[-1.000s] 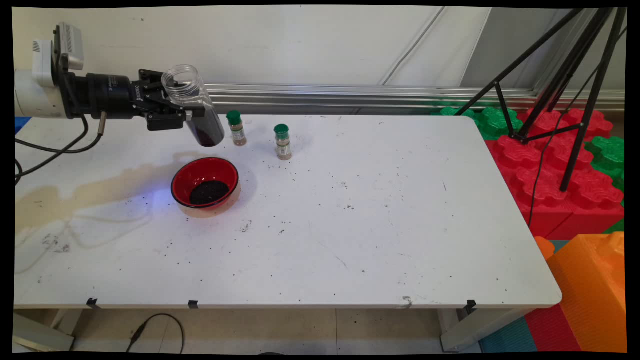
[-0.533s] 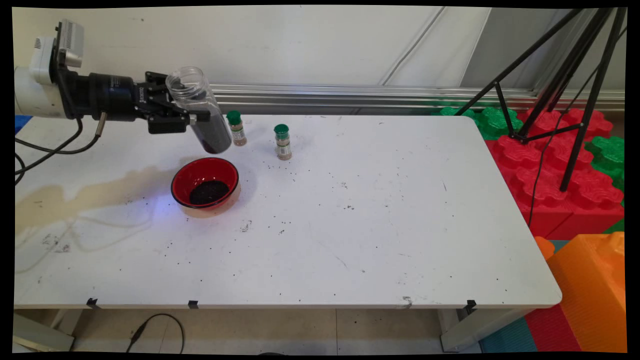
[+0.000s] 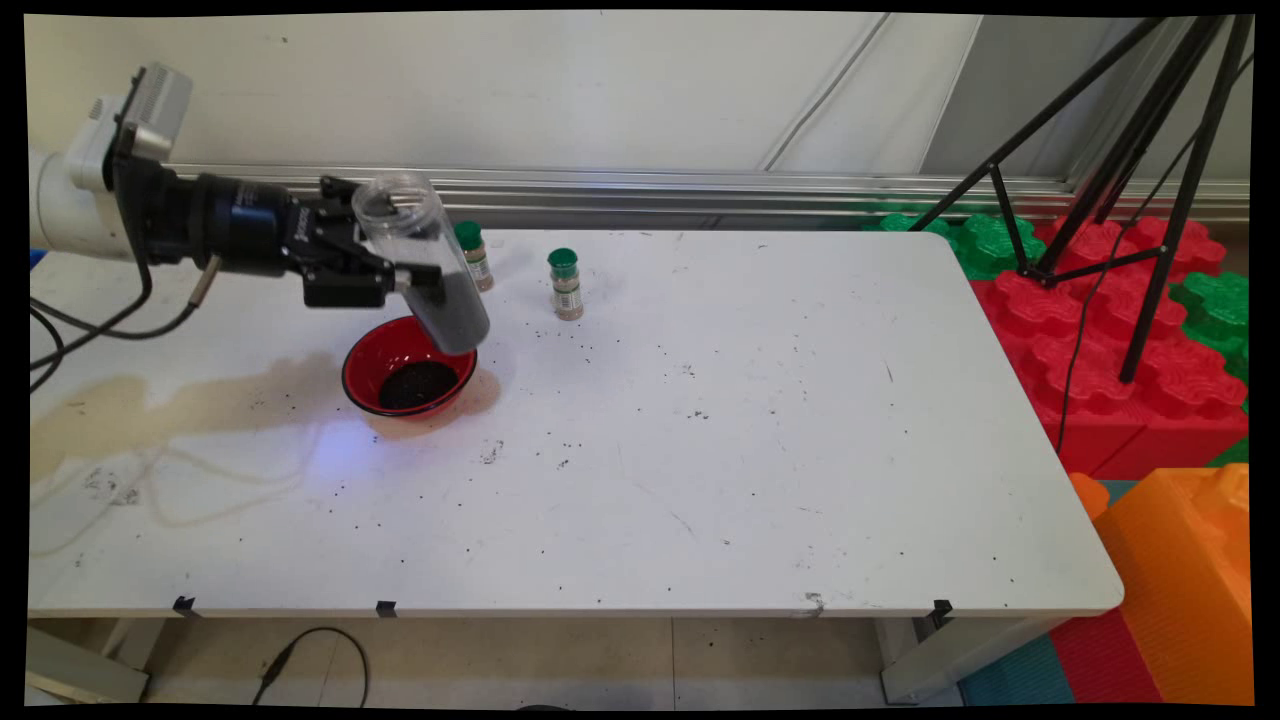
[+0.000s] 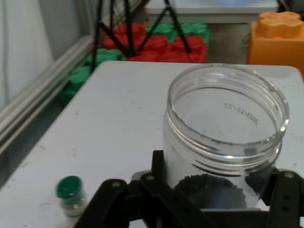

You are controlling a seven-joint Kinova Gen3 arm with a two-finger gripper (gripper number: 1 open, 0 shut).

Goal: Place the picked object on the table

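Nearest you, the white table [image 3: 760, 480] carries scattered dark specks and a tan shadow toward its left side. Further in sits the round red bowl [image 3: 410, 368] with a heap of dark granules in its bottom.

Above the bowl's far rim, your black two-finger gripper [image 3: 405, 272] comes in level from the left and is clamped across the middle of a clear plastic jar [image 3: 425, 262], one finger on each side of it. The jar hangs tilted, open mouth up and toward the wall, base lower and toward the right, over the bowl's far right edge. Dark granules fill its lower part; the upper part is see-through and bare.

From the hand view you look into the jar's [image 4: 225, 137] wide mouth, the gripper [image 4: 216, 192] linkage hugging its sides, granules pooled low inside.

Just behind the jar stands a small green-capped spice bottle [image 3: 473, 255], partly masked by it; a second green-capped spice bottle [image 3: 566, 284] stands to the right, apart from both. One such bottle [image 4: 70, 193] shows at lower left in the hand view
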